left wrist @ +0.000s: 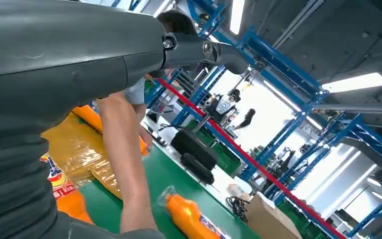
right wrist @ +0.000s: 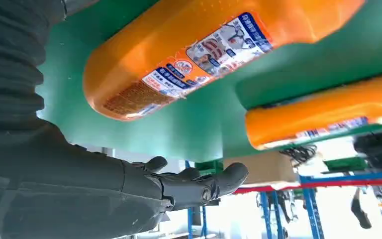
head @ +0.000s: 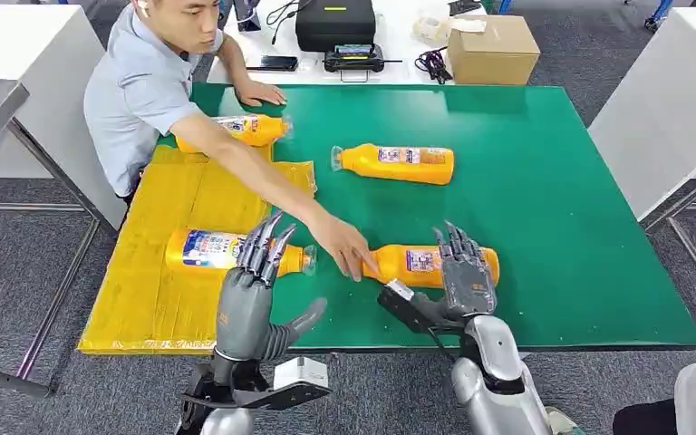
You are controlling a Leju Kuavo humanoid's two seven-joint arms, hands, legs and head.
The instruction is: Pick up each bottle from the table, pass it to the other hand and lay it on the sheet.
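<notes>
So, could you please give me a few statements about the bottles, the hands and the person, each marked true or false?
1. Two bottles lie on the yellow sheet. True.
2. The right hand grips a bottle. False: it hovers open above the nearest bottle.
3. A person's hand touches that bottle's neck end. True.
4. The left hand holds a bottle. False: it is empty, fingers apart.
5. The bottle mid-table stands upright. False: it lies on its side.

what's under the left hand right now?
Under the raised, open left hand lies an orange bottle on the yellow sheet, cap toward the green table. The fingers cover the stretch near its neck; contact can't be judged.
</notes>
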